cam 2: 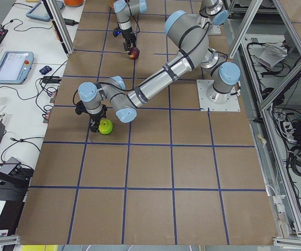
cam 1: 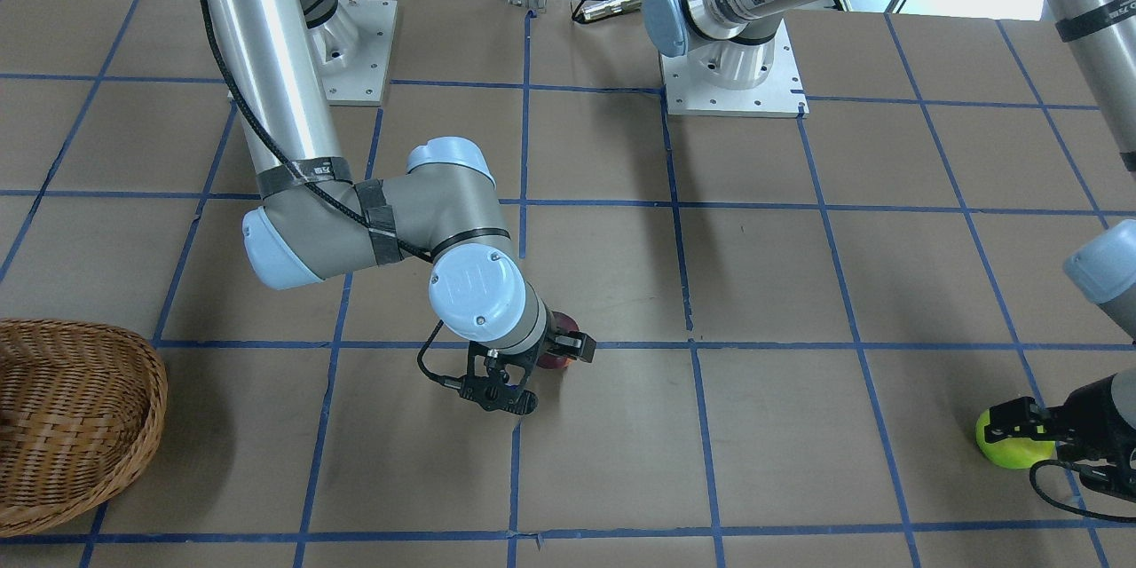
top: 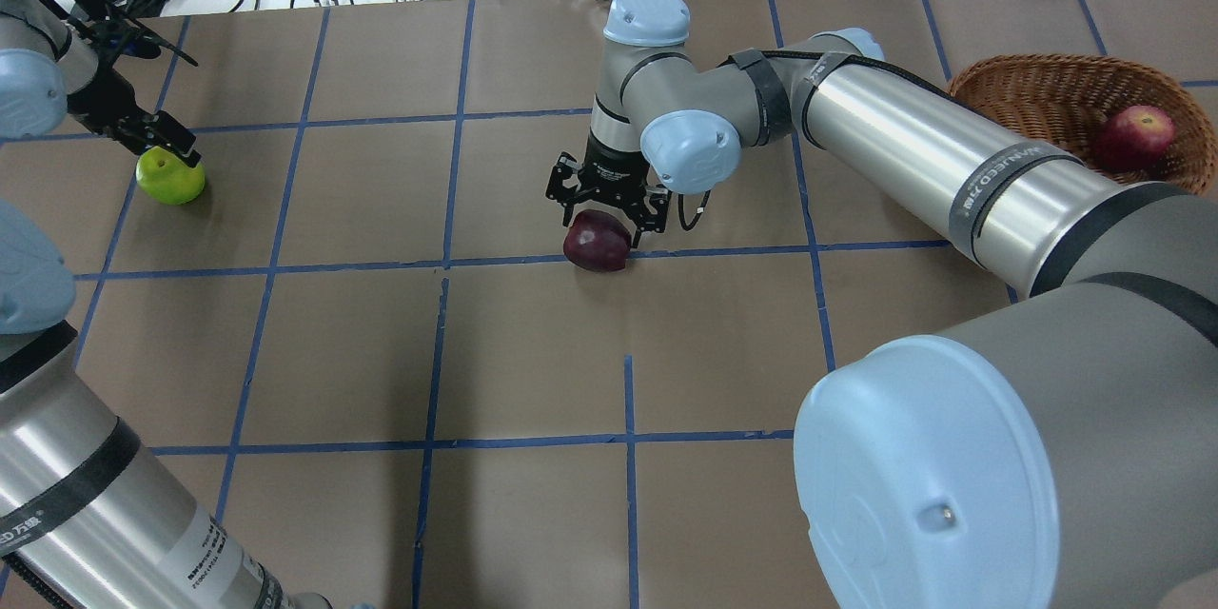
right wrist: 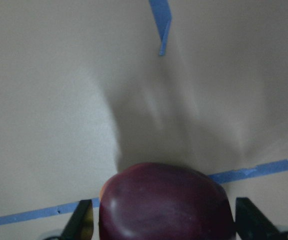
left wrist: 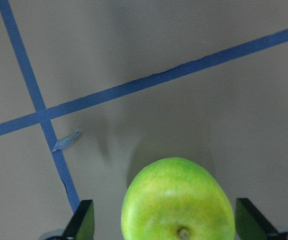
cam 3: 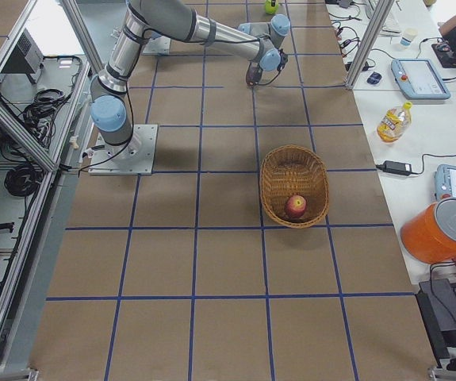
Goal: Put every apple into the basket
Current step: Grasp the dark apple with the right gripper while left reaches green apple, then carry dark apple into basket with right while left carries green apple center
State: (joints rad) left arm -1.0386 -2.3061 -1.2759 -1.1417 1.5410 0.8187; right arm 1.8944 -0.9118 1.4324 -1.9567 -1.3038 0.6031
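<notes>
The right arm [top: 904, 143] reaches mid-worktop [top: 533, 352], the right end effector [top: 609, 212] pointing down, spread wide astride the maroon apple [top: 597, 245], seemingly without contact. Likewise wide, the left end effector [top: 165, 146] straddles the green apple [top: 171, 181]. The red apple [top: 1132, 138] lies in the basket [top: 1028, 81].

Front-facing view: across tabletop [cam 1: 799, 284] from robot, steep downward look, robot's side at top edge. Overhead view: behind robot's shoulders, facing forward and down; shares maroon apple [top: 597, 242] at mid-tabletop with front-facing view. Two end views: high, distant, looking along tabletop from opposite ends; right one frames whole basket [cam 3: 291, 168]. Wrist views: very near, aimed down at tabletop; left on green apple [left wrist: 178, 200], right on maroon apple.
</notes>
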